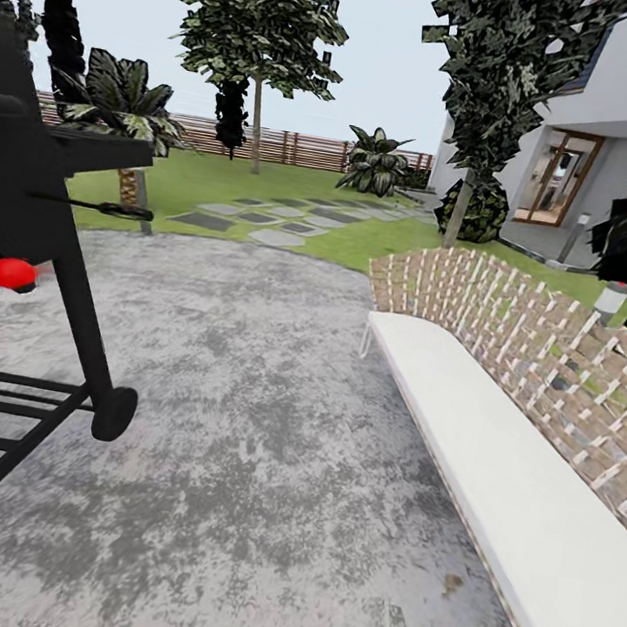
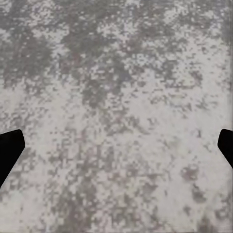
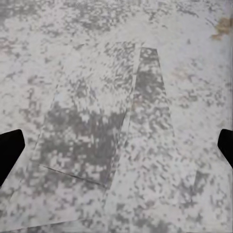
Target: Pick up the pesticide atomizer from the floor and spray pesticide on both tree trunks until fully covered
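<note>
Transit was the step, I judged: robot should roll fwd past the grill & bench to the lawn, where a bare grey-brown trunk stood far off by the fence. Left wrist view: left gripper wide open, empty, over paving. Right wrist view: right gripper likewise

One black grill, one white bench, two bare-trunked trees (both far off), one house.
</note>
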You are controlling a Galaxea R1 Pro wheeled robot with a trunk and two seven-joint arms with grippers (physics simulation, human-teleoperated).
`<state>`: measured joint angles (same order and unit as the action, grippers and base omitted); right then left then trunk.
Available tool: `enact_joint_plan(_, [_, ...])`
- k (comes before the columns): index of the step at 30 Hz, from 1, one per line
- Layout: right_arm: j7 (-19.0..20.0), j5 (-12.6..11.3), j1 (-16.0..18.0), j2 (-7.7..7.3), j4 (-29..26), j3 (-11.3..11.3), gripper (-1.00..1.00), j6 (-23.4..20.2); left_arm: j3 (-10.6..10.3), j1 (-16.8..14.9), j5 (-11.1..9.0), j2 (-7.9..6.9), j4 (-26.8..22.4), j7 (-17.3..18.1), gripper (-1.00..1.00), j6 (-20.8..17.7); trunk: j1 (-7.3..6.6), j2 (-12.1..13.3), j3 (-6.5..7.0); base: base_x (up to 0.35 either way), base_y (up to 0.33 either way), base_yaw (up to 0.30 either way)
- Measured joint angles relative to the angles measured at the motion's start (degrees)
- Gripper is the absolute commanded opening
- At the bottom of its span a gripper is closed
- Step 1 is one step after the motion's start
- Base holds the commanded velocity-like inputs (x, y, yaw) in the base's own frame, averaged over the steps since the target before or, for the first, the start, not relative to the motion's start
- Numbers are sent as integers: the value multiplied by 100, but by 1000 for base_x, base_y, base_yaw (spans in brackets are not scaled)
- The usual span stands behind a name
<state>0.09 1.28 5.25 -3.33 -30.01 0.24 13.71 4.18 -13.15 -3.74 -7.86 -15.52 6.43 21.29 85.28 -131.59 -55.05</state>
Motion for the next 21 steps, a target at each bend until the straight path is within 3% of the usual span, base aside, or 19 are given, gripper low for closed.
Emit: enact_joint_plan(21, [-17, 0, 0, 9, 9, 0, 100, 1, 0, 0, 0, 0, 0, 0, 100, 0, 0, 0, 0, 339, -79, 56])
